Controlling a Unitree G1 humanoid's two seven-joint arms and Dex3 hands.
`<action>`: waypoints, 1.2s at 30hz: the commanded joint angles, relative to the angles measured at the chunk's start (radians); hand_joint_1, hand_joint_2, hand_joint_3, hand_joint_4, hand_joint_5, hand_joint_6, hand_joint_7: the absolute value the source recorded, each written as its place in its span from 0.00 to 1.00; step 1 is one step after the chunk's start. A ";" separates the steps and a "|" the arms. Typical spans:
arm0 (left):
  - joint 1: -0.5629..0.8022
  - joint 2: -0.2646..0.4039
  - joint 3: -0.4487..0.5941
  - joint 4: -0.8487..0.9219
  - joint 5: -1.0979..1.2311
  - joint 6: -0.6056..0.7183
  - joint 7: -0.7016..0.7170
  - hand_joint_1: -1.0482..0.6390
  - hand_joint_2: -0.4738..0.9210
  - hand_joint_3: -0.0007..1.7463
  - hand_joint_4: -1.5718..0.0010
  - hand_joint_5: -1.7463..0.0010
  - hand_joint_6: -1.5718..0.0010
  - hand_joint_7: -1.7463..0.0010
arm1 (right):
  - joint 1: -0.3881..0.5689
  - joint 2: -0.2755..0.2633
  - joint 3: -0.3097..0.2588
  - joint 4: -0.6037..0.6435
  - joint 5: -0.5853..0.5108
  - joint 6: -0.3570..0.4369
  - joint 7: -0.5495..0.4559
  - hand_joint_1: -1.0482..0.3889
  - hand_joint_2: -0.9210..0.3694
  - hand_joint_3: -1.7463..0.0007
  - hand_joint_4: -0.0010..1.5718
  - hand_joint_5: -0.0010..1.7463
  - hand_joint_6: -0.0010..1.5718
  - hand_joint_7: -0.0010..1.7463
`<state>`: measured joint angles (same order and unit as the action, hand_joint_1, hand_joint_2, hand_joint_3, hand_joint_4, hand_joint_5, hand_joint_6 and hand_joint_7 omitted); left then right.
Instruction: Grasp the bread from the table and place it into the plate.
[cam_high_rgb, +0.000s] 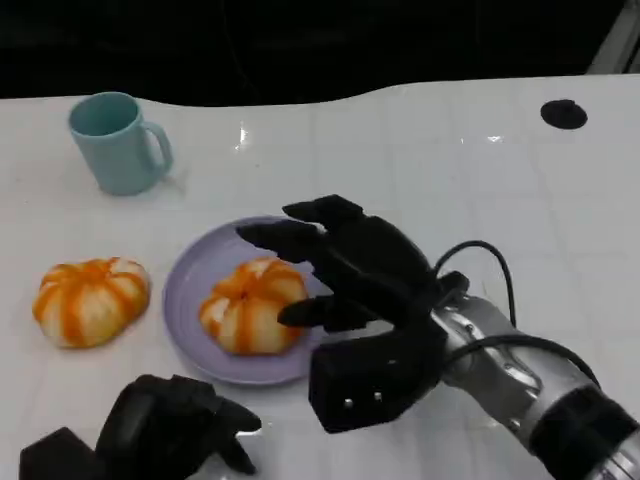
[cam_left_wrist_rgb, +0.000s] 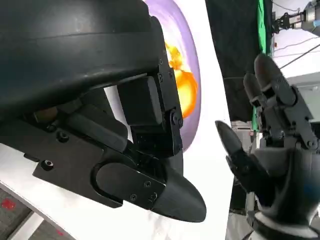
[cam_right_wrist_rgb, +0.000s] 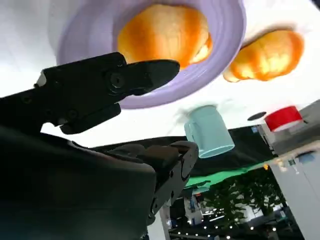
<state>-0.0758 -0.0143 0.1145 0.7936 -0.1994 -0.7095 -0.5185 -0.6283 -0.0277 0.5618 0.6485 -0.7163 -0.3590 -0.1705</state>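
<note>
Right hand (cam_high_rgb: 345, 275) is spread and holds nothing, just beside the bread (cam_high_rgb: 250, 305) already lying in the plate (cam_high_rgb: 190, 300); risk is fingers catching it on retreat and rolling it off, second bread (cam_high_rgb: 90, 300) remains on table, left hand (cam_high_rgb: 165, 430) curled, idle.

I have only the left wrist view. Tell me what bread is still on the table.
Observer: One round orange-striped bread lies on the white table, to the robot's left of the round lilac plate and apart from it.
Operator: Report what stands beyond it.
Observer: A teal ceramic mug, upright, towards the table's far edge.
Operator: Give me the left hand's position.
Observer: The left hand is at the near edge, in front of that bread, holding nothing.
</note>
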 joint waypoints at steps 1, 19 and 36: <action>-0.001 0.014 0.000 0.003 0.010 -0.007 0.020 0.00 1.00 0.01 0.10 0.53 0.00 0.86 | 0.068 -0.042 -0.039 -0.093 0.063 -0.039 0.019 0.38 0.00 0.92 0.02 0.26 0.22 0.01; -0.004 0.010 0.004 0.004 -0.006 0.006 -0.001 0.00 1.00 0.01 0.10 0.53 0.00 0.87 | 0.393 -0.131 -0.219 -0.285 0.420 -0.347 0.134 0.45 0.00 0.93 0.28 0.43 0.41 0.08; 0.003 0.009 0.001 -0.019 -0.004 0.020 0.004 0.00 0.99 0.00 0.10 0.53 0.00 0.86 | 0.585 -0.132 -0.335 -0.280 0.728 -0.560 0.340 0.60 0.44 0.19 0.54 0.91 0.57 0.71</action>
<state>-0.0802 -0.0171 0.1147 0.7796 -0.1937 -0.6927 -0.5125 -0.0691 -0.1530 0.2515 0.3552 -0.0212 -0.8917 0.1494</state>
